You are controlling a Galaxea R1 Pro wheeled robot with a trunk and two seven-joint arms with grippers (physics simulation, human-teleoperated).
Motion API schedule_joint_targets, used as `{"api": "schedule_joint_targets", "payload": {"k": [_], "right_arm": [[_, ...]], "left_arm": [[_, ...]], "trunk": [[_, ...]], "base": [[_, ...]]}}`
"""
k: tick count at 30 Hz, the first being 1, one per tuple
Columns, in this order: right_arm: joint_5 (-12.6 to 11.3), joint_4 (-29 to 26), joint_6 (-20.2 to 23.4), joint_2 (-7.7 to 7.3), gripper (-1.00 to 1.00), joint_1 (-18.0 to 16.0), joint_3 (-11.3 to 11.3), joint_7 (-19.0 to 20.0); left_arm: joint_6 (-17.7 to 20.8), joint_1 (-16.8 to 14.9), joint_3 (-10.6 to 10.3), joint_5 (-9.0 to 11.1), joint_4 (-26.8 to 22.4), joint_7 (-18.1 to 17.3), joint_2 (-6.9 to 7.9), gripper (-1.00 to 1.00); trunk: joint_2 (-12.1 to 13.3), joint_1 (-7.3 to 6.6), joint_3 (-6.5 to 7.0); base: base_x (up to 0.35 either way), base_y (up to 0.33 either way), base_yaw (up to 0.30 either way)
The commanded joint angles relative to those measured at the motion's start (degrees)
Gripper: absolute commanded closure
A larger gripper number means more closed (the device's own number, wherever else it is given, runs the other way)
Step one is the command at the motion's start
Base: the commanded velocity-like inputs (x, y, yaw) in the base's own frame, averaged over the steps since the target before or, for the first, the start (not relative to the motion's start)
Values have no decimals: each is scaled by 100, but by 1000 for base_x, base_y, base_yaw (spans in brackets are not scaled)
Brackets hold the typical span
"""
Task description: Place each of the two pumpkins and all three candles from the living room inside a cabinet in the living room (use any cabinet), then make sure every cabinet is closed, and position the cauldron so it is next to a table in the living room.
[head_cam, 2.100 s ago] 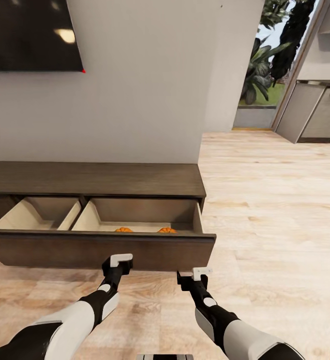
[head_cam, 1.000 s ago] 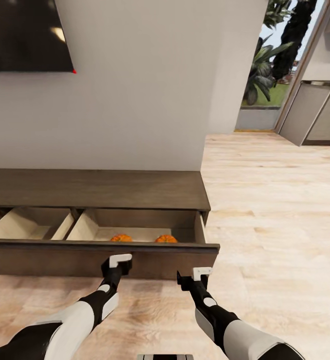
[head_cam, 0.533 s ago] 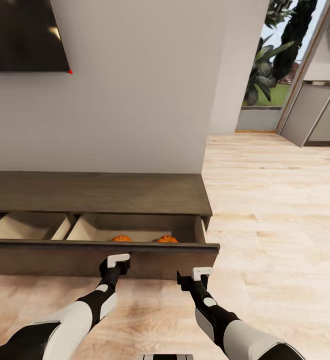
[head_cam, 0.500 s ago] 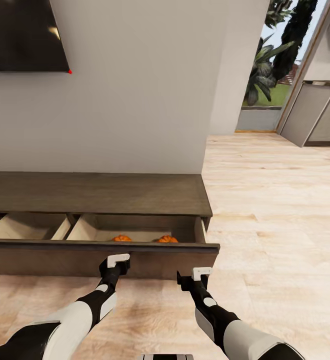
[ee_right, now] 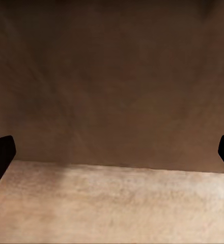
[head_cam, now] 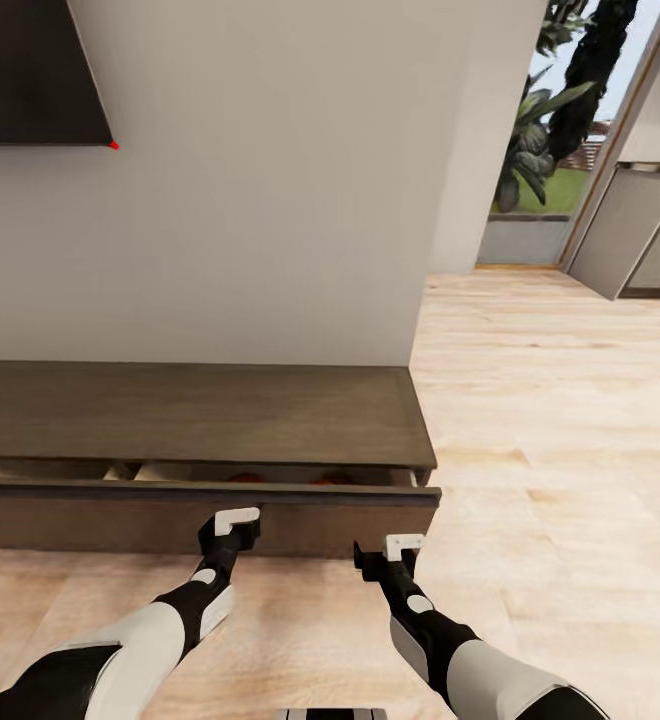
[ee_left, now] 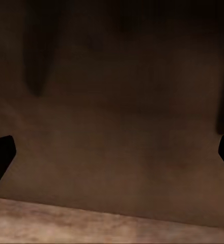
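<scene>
A pale living-room wall and light wood floor point(head_cam: 530, 420) frame the long, low dark-brown cabinet point(head_cam: 200, 410), its wide drawer front point(head_cam: 170, 515) standing out from the body by only a thin gap. Through that gap two slivers of orange, the pumpkins point(head_cam: 245, 478), lie inside the right-hand compartment, mostly hidden under the cabinet top. The left hand point(head_cam: 236, 522) and the right hand point(head_cam: 402, 548) sit against or just before the drawer front; both wrist views look squarely at the dark panel with the fingertips point(ee_left: 1, 155) wide apart at the frame edges, so both hands are spread and holding nothing. By this evidence the pumpkins are stowed and the drawer is nearly, but not fully, shut. Whether the three candles are inside cannot be told. The cauldron's placement beside the low table is also not settled by these pictures.
</scene>
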Motion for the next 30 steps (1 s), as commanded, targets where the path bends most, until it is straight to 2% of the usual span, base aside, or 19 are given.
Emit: {"api": "schedule_joint_targets", "payload": {"k": [1, 14, 30], "right_arm": [[-41, 5, -18, 0, -100, -4, 50, -30], [-41, 5, -18, 0, -100, -4, 50, -29], [-38, 5, -18, 0, -100, -4, 50, -28]], "left_arm": [[-22, -5, 100, -21, 2, 22, -1, -100], [-20, -6, 100, -21, 6, 22, -1, -100], [-20, -3, 100, 6, 9, 20, 7, -100]], "trunk": [[-2, 2, -4], [-2, 2, -4], [-2, 2, -4]], "base": [[296, 0, 0], [267, 0, 0], [18, 0, 0]]}}
